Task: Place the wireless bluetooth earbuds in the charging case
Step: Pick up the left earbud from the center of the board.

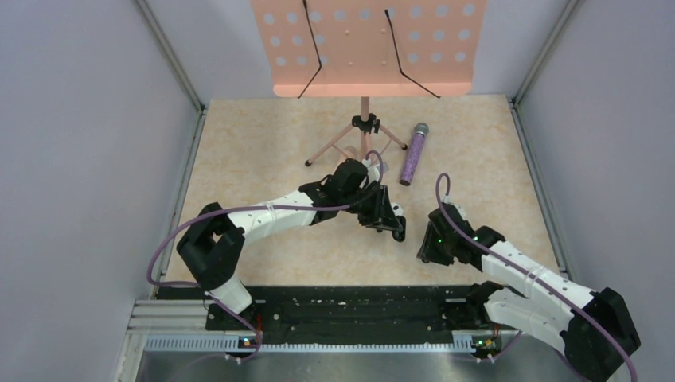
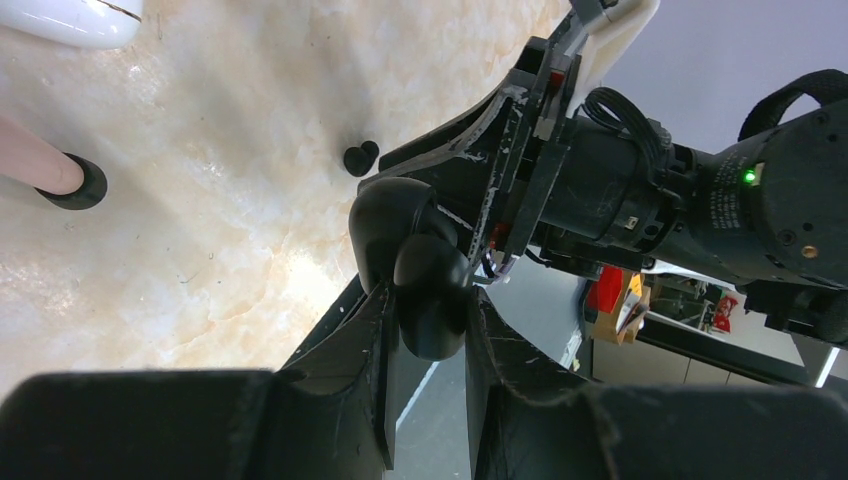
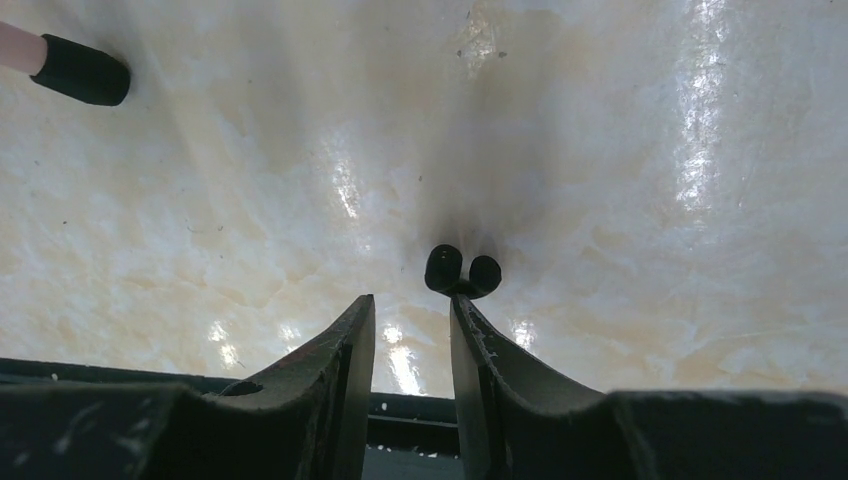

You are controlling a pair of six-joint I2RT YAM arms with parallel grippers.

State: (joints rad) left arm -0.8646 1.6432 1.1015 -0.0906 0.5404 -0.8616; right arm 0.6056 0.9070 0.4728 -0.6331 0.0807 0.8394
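Black charging case (image 2: 396,216) sits clamped in left claw (image 2: 428,310).

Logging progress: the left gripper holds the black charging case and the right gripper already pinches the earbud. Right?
Not quite. The left gripper does hold the charging case, but the earbud lies on the table just ahead of the right gripper, whose jaws are open and empty, as the right wrist view shows.

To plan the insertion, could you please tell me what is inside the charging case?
The charging case shows only its black outer shell, clamped in the left tool; its interior is hidden. One small black earbud lies on the table, outside it.
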